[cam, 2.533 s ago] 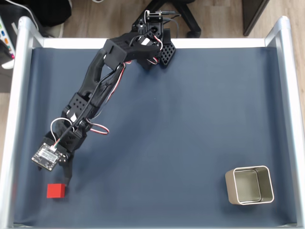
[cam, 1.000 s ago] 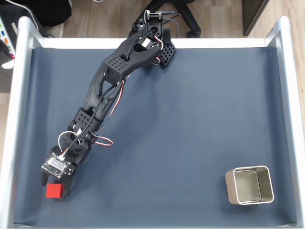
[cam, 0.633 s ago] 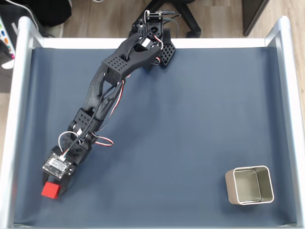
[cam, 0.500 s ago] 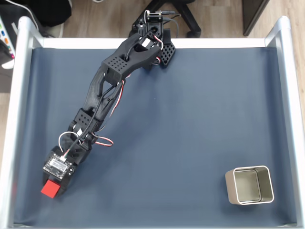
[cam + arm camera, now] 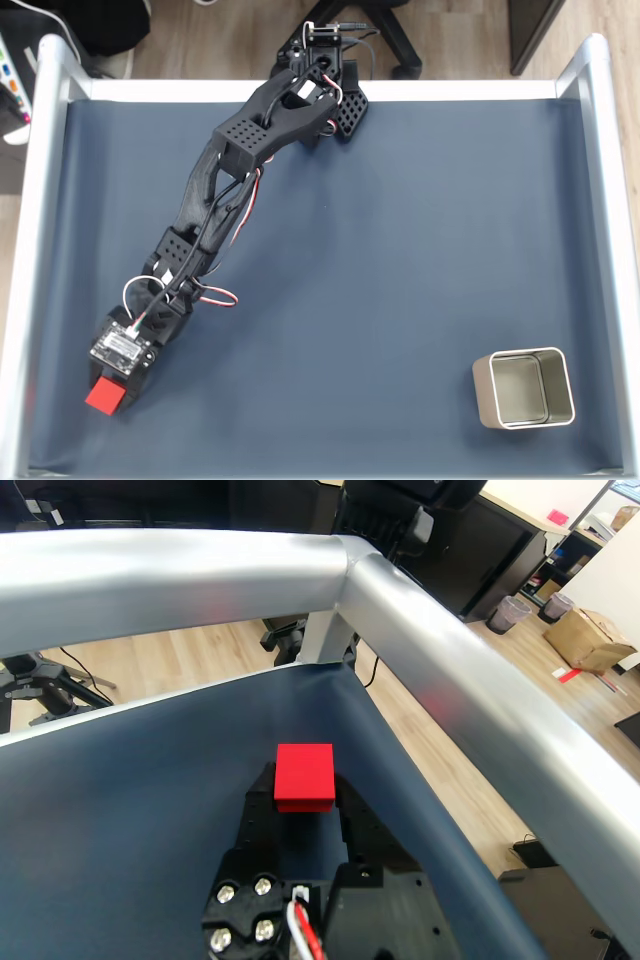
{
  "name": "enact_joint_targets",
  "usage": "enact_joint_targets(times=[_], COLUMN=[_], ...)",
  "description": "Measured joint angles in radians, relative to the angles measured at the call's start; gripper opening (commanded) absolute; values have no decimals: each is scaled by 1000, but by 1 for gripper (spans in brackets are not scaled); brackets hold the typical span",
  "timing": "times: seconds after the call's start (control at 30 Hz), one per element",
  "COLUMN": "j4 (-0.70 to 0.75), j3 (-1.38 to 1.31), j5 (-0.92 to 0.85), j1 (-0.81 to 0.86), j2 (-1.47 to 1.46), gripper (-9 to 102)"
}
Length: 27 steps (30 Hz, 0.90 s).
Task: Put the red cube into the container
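Firmly clamped — pincer (image 5: 304,802) grips red cube (image 5: 304,776).

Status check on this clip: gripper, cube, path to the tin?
Gripper shut on red cube, near mat's corner. Container empty, across the mat. Nothing between them.

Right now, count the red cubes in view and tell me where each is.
1. The red cube sits at the mat's lower-left corner in the fixed view, gripped between the hand's fingers; the wrist view shows the same cube.
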Motion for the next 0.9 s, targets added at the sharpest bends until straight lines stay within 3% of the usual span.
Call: enact_joint_targets(times=[0.47,0.9], j4=[129,218], j3=[356,718], j5=[123,141], j1=[-150,-465], j2=[399,873], gripper=[0,0])
